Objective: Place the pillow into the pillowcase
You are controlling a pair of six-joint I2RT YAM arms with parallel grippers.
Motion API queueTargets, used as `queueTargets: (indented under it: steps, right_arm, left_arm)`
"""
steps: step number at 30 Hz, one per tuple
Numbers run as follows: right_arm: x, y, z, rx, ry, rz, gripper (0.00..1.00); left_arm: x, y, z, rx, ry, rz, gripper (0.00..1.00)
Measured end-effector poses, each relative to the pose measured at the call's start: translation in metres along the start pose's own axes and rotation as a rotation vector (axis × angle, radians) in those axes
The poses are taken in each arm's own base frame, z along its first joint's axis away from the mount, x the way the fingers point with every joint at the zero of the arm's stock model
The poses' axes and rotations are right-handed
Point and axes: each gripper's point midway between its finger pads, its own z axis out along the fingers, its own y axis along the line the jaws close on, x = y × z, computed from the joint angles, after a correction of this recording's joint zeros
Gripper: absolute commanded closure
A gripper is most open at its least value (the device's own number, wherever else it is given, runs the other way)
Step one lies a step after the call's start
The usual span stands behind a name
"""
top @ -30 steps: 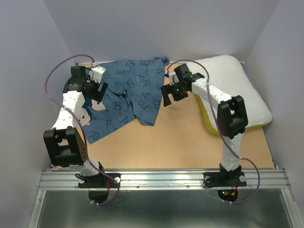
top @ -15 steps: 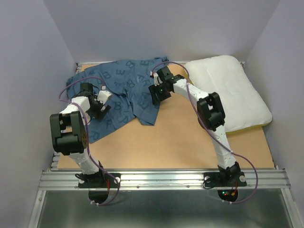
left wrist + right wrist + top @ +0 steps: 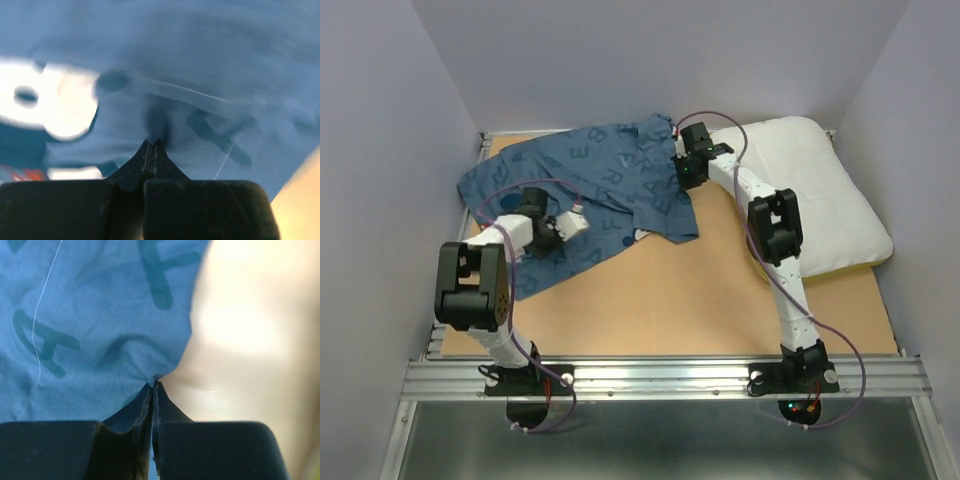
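Pillowcase point(image 3: 590, 190): sprawling at 11 o'clock, left gripper point(image 3: 570, 222) and right gripper point(image 3: 682, 178) both clamping it. Pillow point(image 3: 820, 200): lying outside at 2 o'clock. Pillowcase reaching nearer Pillow than before.

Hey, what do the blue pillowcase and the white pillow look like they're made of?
The pillowcase looks like thin matte cloth, probably cotton: it drapes and puckers in soft folds. The pillow seems matte white fabric over soft stuffing, given its plump, rounded shape.

Wood bench point(image 3: 720, 290) w/ 2 things on it: blue pillowcase point(image 3: 590, 180) crumpled under & btw. left claw point(image 3: 575, 224) & right claw point(image 3: 683, 182); white pillow point(image 3: 820, 190) flat, just right of right claw.
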Motion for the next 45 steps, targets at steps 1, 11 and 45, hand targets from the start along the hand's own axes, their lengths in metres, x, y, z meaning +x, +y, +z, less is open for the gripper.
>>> queueTargets:
  steps: [1,11,45]
  right_arm:
    - [-0.003,-0.010,-0.001,0.012,-0.008,0.009,0.96]
    - [-0.047,-0.049,-0.036,0.005,-0.142,0.023,0.18]
    - [0.214,0.152,-0.136,-0.536,0.302,-0.371,0.20]
  left_arm:
    - [-0.021,-0.027,-0.002,0.043,-0.022,0.089,1.00]
    - [-0.148,-0.265,-0.075,0.592,-0.271,0.596,0.36]
    - [-0.242,0.162,0.048,-0.214,-0.366,-0.340,0.35]
